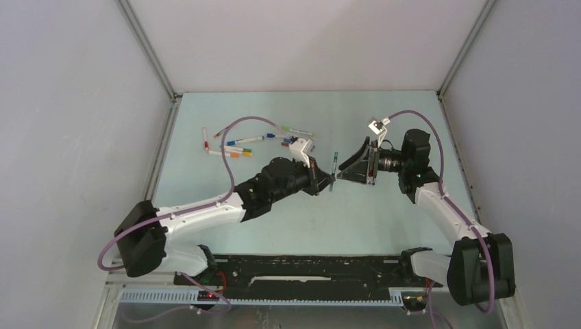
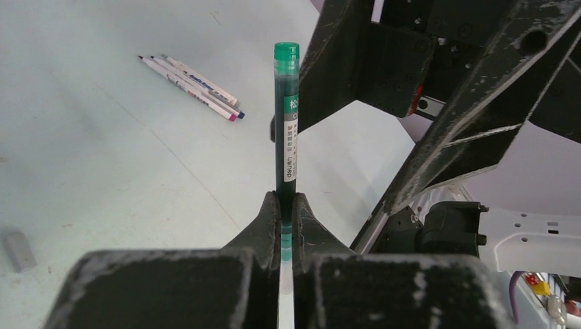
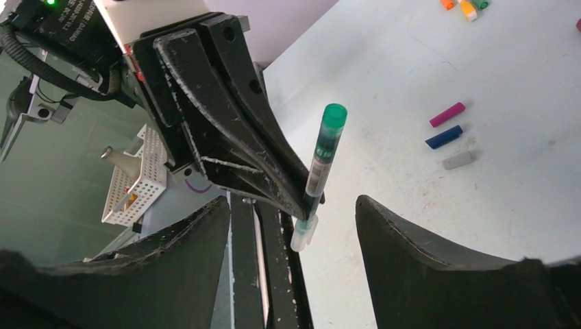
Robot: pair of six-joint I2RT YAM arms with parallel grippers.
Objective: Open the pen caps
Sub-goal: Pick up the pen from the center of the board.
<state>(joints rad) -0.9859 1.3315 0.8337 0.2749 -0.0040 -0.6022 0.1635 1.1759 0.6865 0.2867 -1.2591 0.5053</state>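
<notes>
Green pen (image 1: 333,166) pinched in the left gripper (image 1: 328,184), with the right gripper (image 1: 341,176) wide open beside it.
From above, both met mid-table, close to other pens, some near the right gripper and others from the left to the middle. The left wrist view showed the jaws gripping the barrel low and the green end standing free. The right wrist view showed open fingers flanking the pen, with loose caps (image 3: 449,137) beyond. The right gripper would do best to close squarely on the free end and hold the barrel while the left gripper lets go and regrips at the cap.

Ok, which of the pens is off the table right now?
The green pen, clamped in the left gripper above the surface; the other pens all lie on the table.
</notes>
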